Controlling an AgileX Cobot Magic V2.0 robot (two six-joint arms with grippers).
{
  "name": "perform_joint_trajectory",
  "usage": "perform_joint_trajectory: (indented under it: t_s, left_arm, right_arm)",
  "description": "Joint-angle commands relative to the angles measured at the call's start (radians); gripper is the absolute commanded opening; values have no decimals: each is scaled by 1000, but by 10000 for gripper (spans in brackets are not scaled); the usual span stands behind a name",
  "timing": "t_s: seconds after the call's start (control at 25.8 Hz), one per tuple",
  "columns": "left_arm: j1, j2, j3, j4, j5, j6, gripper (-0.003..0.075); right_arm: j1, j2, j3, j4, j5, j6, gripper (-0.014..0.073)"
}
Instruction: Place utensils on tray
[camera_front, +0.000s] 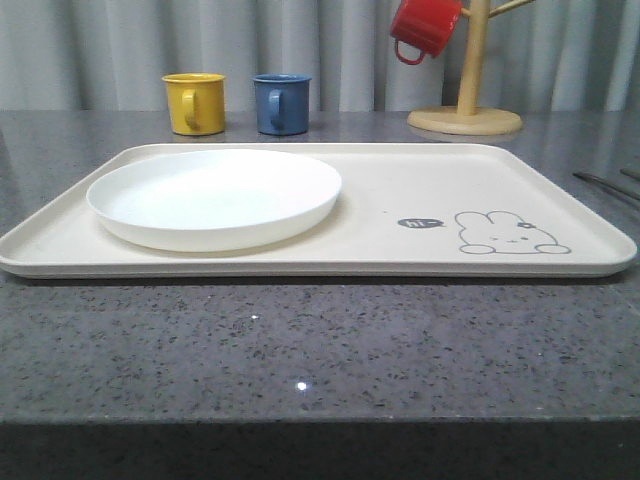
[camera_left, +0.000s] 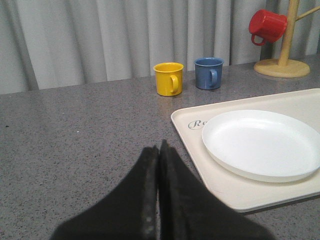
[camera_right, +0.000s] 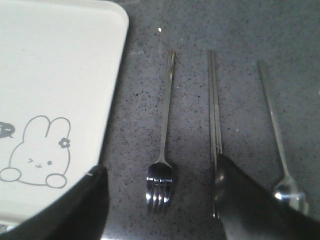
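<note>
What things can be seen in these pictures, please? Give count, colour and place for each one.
tray: 1, cream, on the grey table, rabbit drawing at its right end
plate: 1, white, on the left part of the tray
fork: 1, silver, on the table beside the tray's right edge
chopsticks: 1 pair, metal, beside the fork
spoon: 1, silver, beyond the chopsticks
yellow mug: 1, behind the tray
blue mug: 1, right of the yellow mug
red mug: 1, hanging on the wooden mug stand
curtain: grey, at the back
left hand: black, shut, over bare table
right hand: black, open, above the fork
</note>
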Motion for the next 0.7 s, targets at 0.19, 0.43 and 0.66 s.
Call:
perform_joint_trajectory:
  t_s: [0.19,0.43,0.66]
  left_arm:
    - [0,14,-25,-11,-74,-10,-18]
    - [0,14,-25,-11,-74,-10,-18]
    - [0,14,-25,-11,-74,-10,-18]
  right_arm:
    - [-3,246,-137,5,-76,-5,286]
    - [-3,386,-204,5,-78,-5,286]
    - [-3,486,-223,5,-86,-5,286]
